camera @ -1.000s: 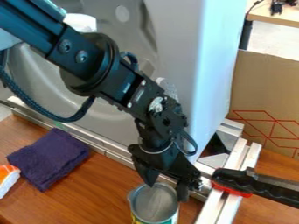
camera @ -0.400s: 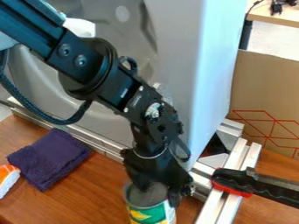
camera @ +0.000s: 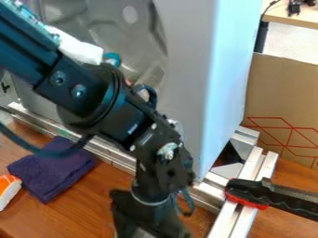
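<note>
As the black arm (camera: 93, 93) is slanting from the upper left, its gripper (camera: 148, 218) is meeting a can (camera: 143, 234) at bottom, left of centre (jaws spread or pinching, one cannot tell)

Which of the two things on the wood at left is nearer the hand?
The purple cloth; the orange-and-white item lies farther off, at the picture's left edge.

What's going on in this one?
The robot's black gripper is low over the wooden table, at the view's bottom edge, right at what looks like a grey can, mostly cut off there. Whether it has hold of it can't be told. A folded purple cloth lies off to one side, and a black-and-red clamp sits on the metal rails.
</note>
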Motion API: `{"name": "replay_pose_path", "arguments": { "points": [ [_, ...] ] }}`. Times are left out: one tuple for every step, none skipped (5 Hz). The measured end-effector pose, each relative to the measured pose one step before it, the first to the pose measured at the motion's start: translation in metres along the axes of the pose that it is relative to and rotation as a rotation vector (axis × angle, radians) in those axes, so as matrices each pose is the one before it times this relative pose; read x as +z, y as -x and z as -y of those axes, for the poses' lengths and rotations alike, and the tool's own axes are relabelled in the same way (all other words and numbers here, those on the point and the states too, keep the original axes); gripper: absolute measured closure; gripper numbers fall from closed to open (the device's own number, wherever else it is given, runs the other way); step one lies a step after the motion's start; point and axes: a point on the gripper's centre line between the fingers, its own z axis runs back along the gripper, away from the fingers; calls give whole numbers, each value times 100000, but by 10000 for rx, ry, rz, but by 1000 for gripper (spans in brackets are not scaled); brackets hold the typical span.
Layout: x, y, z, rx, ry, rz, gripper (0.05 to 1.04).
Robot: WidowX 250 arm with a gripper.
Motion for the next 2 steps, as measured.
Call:
{"name": "replay_pose_path", "arguments": {
  "points": [
    [13,2027,475,13,12,-336,83],
    [-117,1531,-84,75,-30,-235,83]
  ]
}}
